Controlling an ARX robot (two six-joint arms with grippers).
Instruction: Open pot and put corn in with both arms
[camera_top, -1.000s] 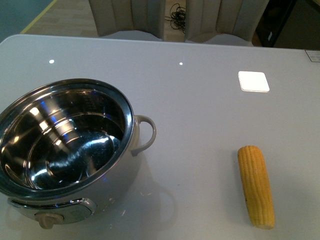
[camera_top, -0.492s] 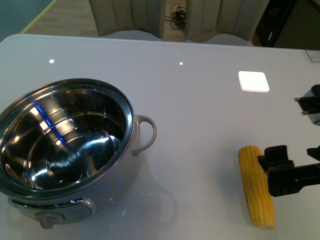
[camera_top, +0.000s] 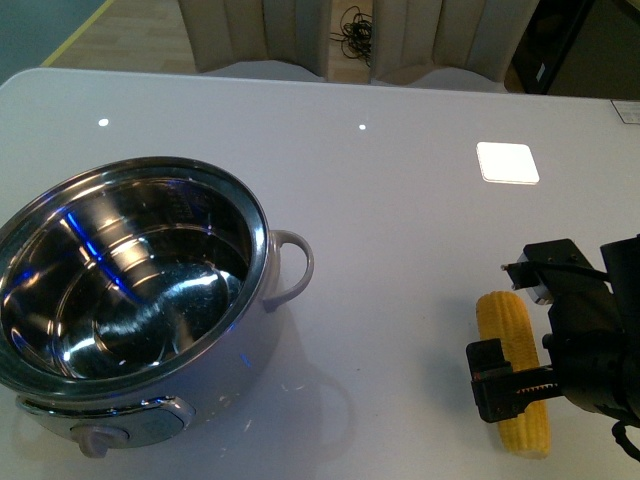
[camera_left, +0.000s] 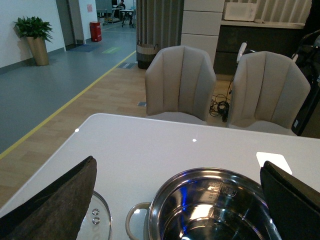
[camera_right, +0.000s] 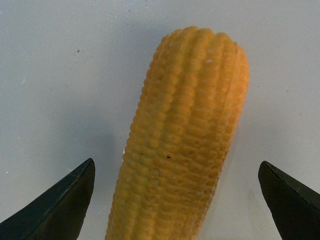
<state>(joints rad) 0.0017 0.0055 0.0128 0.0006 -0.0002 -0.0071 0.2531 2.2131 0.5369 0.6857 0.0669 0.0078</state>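
Toward the desk's right edge, the right claw straddled the corn, wide open, empty; the left claw was open too, empty.

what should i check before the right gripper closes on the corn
1. Pot uncovered: ok, lid lies on the table beside it.
2. Pot inside empty: ok.
3. Right gripper open: ok.
4. Corn between its fingers: ok, lying flat on the table.
5. Fingers low enough to grip: cannot tell.
6. Left gripper clear of the route to the pot: cannot tell, absent from front view.
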